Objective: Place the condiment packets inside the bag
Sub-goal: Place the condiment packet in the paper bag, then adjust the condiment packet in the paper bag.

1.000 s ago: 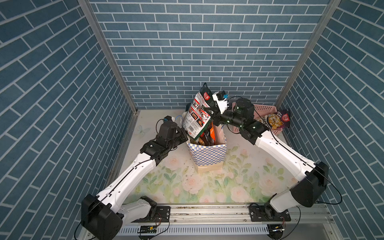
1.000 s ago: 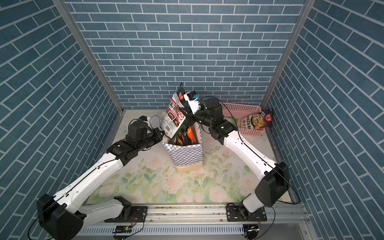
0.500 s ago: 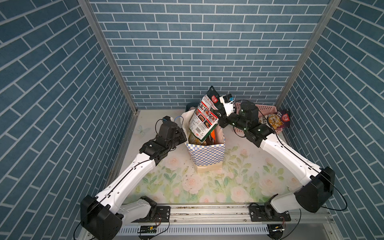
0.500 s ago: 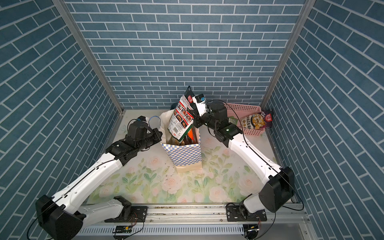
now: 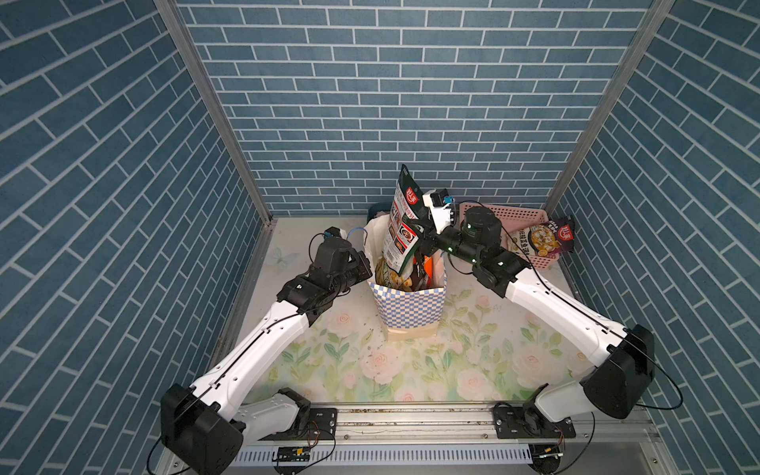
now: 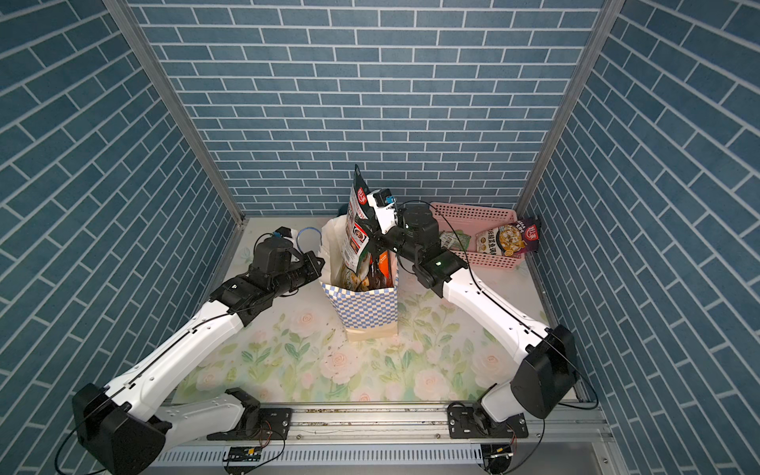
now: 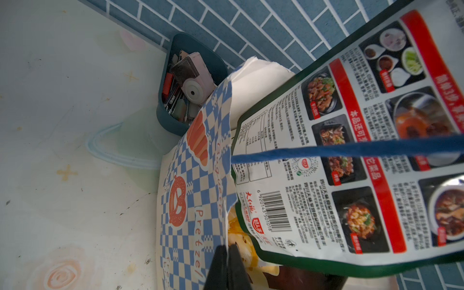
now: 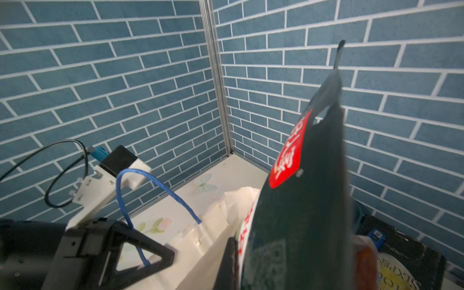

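Right tool (image 5: 418, 240), clamped on the green packet (image 5: 401, 224), has swung it upright so its lower end enters the bag (image 5: 411, 304), whose rim the left tool (image 7: 227, 252) pinches.

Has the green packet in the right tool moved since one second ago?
Yes. The green packet tilted upright, its lower end shifting toward the pink basket, at the mouth of the bag.

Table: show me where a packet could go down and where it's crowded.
Bare: the table in front of the bag, between left arm and right arm, down to the rail; also the back corner beyond the left pincer. Crowded: the back, where bin, bag and basket sit close, a packet held at the bag's mouth.
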### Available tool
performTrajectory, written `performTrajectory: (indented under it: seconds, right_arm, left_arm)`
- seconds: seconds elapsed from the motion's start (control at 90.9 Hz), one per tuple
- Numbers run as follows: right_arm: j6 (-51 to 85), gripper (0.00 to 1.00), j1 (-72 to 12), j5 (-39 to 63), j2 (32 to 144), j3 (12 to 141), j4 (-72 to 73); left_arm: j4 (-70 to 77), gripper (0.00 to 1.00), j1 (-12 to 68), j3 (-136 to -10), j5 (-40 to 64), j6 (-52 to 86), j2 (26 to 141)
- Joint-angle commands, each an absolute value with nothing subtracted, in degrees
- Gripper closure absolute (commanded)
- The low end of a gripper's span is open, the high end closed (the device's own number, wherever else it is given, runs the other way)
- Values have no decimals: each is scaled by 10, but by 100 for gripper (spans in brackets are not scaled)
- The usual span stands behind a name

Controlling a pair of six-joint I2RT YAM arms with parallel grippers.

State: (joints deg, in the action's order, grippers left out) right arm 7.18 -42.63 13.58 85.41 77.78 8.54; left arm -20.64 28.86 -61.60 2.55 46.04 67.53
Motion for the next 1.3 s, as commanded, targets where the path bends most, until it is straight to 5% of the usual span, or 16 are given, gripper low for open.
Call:
performTrajectory:
  seconds: [0.0, 0.176, 0.396, 0.77, 1.287]
  right_arm:
    - [56, 100, -465, 67, 867, 782, 185]
    - [-7, 100, -516, -32, 887, 751, 206]
    - [-15, 100, -522, -18, 918, 726, 204]
    - [-53, 22, -521, -6, 912, 789, 114]
    - [44, 12, -440, 186, 881, 847, 29]
  left_arm:
    - [-182, 100, 288, -631, 31, 456, 677]
    - [-180, 100, 290, -631, 34, 455, 674]
    - [-173, 100, 290, -625, 39, 455, 674]
    - [-161, 100, 289, -611, 42, 456, 669]
    - [-134, 100, 300, -670, 86, 426, 732]
